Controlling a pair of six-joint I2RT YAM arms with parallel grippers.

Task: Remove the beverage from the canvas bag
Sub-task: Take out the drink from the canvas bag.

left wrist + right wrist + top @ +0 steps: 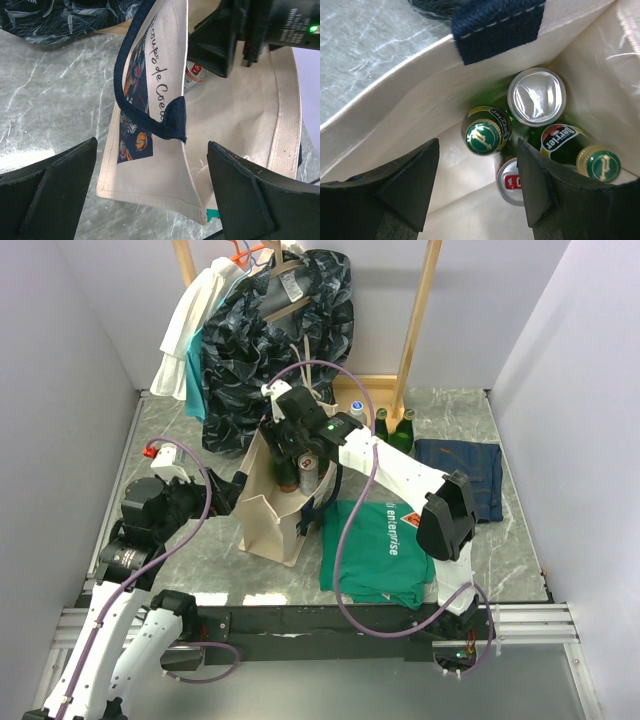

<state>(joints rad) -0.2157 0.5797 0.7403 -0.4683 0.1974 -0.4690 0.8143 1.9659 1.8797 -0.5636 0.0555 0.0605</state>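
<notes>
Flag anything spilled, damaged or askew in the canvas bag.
No spill or damage shows. The drinks are jumbled in the canvas bag: one green bottle and a silver can stand high, a second bottle seems to lean against the wall, and a red-labelled can sits lower.

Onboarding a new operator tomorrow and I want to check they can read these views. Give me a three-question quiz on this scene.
1. True or false: the right pincer has already lifted a bottle clear of the canvas bag.
2. In the right wrist view, how many green-capped bottles stand inside the bag? A one, B two, C four.
3. Fill in: the left pincer sits beside the bag with its jaws ___.

Key:
1. False. Its jaws are apart at the bag's open mouth and hold nothing.
2. B
3. open
</notes>
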